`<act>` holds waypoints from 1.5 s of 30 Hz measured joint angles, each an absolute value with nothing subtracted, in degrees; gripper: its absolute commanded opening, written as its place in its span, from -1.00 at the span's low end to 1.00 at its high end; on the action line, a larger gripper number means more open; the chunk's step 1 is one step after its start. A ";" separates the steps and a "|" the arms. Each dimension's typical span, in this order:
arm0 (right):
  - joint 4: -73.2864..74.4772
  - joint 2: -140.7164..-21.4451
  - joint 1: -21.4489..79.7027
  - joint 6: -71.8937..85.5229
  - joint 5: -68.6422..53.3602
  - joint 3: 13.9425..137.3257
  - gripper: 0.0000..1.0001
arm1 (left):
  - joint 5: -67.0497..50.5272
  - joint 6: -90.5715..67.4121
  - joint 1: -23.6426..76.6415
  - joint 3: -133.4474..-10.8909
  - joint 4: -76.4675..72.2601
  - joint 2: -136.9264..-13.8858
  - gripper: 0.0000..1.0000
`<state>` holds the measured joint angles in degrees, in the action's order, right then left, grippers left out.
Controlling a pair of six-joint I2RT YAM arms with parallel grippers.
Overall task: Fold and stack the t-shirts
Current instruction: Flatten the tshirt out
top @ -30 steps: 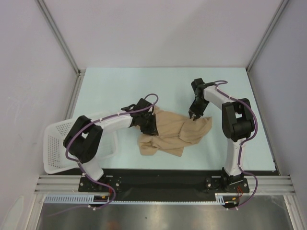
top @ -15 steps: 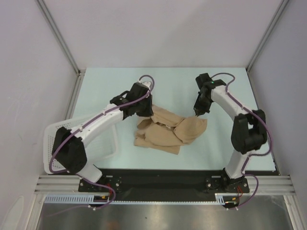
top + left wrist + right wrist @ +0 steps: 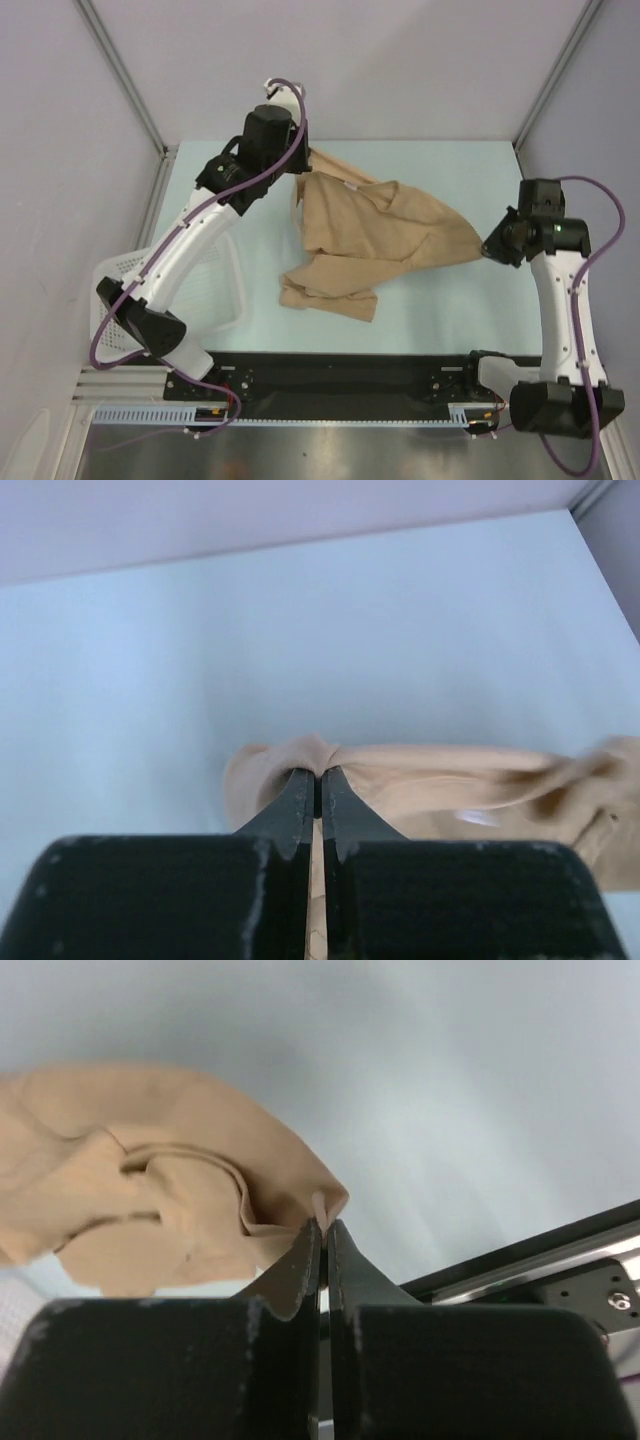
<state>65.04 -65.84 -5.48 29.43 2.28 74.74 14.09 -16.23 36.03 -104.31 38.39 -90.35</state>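
Two t-shirt (image 3: 380, 225) corners between fingers (image 3: 297, 808)

One tan t-shirt (image 3: 380, 225); one white lattice basket (image 3: 225, 295); two arms, the left arm (image 3: 190, 235) and the right arm (image 3: 565, 300); one desk (image 3: 450, 310).

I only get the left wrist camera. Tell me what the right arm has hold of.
Observer: The right gripper is shut on an edge of the t-shirt, over the right side of the table.
Operator: Say whether the shirt is laid out flat.
Observer: Not flat. It spans from the left gripper to the right one, but its near part lies bunched in folds on the table.
Operator: Report where the basket is.
Observer: The white basket sits at the near left, partly under the left arm, apart from the shirt.
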 measured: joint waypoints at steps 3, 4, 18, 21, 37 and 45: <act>67.90 -59.40 -6.00 28.12 -3.07 70.22 -1.00 | 15.94 -13.93 36.03 -106.63 36.97 -90.80 -0.99; 68.27 -57.84 -5.78 27.97 -5.10 69.19 -1.00 | 16.73 -12.69 36.03 -107.96 36.93 -91.15 -0.99; 68.71 -43.35 -2.44 23.14 -37.47 81.14 -1.00 | 24.12 11.11 36.03 -125.45 30.17 -82.78 -0.99; 69.63 -43.81 -2.42 22.39 -40.69 86.35 -1.00 | 23.81 14.76 36.03 -130.45 28.40 -79.83 -0.99; 74.48 -45.50 -2.28 21.80 -32.18 91.46 -1.00 | 12.69 15.42 35.79 -135.04 23.62 -91.09 -0.99; 72.34 -52.27 -1.80 24.58 -18.41 74.43 -0.78 | 10.15 11.03 35.59 -124.73 13.37 -116.53 -0.99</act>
